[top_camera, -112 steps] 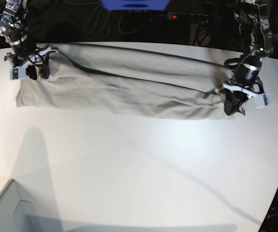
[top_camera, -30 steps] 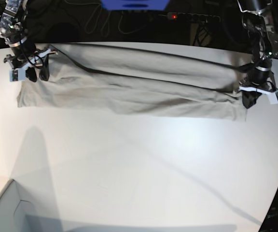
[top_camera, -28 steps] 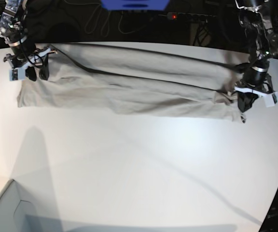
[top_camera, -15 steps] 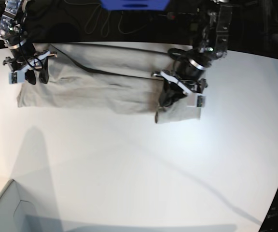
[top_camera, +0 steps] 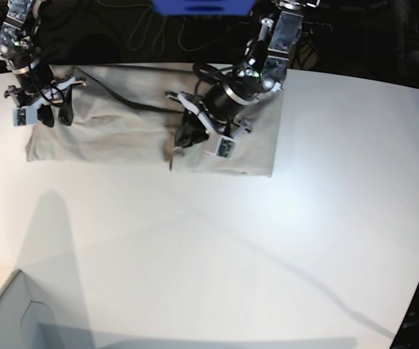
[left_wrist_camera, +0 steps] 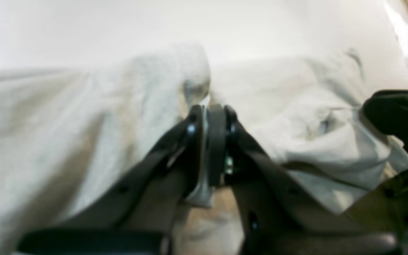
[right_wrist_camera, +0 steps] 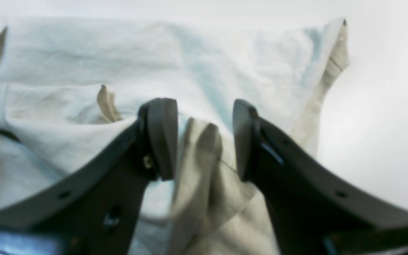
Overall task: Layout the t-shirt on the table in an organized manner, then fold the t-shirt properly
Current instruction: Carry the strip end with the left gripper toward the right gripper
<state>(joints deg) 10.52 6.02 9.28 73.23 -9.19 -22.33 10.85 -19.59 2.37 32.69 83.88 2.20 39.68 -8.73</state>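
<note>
Cloth fills the left wrist view: the t-shirt point(left_wrist_camera: 83, 117) is bunched up around the left gripper point(left_wrist_camera: 211, 117), whose jaws are pressed together with a thin edge of fabric pinched between them at 12 o'clock. That pinch looks like the way the carried end of the shirt is kept from slipping during a fold. A dark shape at 3 o'clock is too blurred to name.

From the right wrist camera, the right gripper point(right_wrist_camera: 204, 138) stands with its jaws apart, and a ridge of the t-shirt point(right_wrist_camera: 225, 63) rises in the gap without either pad clearly pressing it. It seems to sit there to anchor or guard its end of the shirt, though the frame does not show it holding anything.

In the base view, the t-shirt point(top_camera: 122, 123) lies as a long band at 11 to 12 o'clock on the table point(top_camera: 268, 254). The left gripper point(top_camera: 188, 138) is over the band's middle with one end doubled across, so the lengthwise fold looks about half done. The right gripper point(top_camera: 46, 113) sits on the band's end at 10 o'clock.
</note>
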